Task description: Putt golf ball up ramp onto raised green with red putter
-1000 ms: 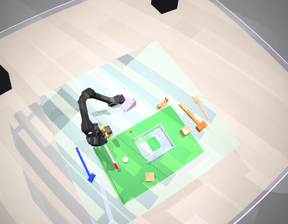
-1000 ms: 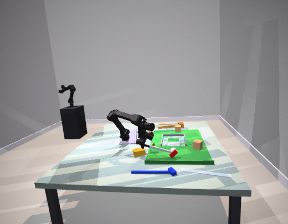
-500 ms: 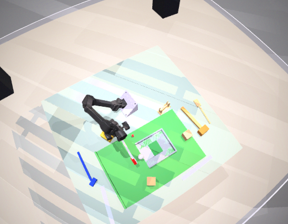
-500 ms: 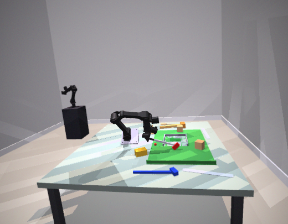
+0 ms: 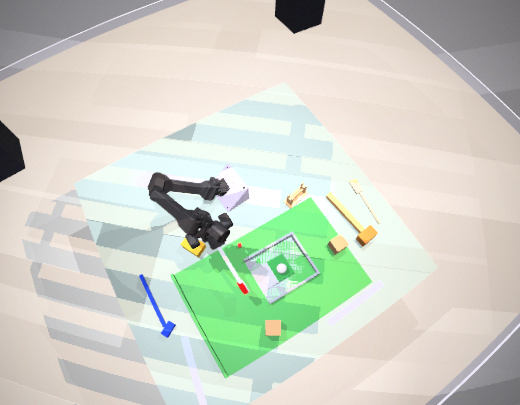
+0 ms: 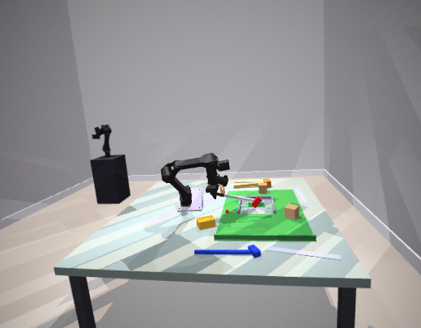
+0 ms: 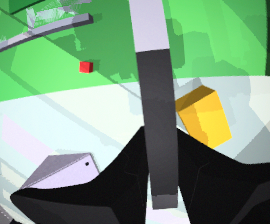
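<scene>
Green mat (image 5: 300,318): fingers (image 5: 221,245) grip red putter (image 5: 233,273)

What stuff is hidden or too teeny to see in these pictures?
- Golf ball: hidden in the exterior view behind the raised green's frame; cut off by the top edge in the wrist view.
- Red putter: its red head is out of the wrist view; only the shaft shows between the fingers.
- Tiny red marker: too small to identify.
- Table legs: cut off by the exterior view's bottom edge.
</scene>
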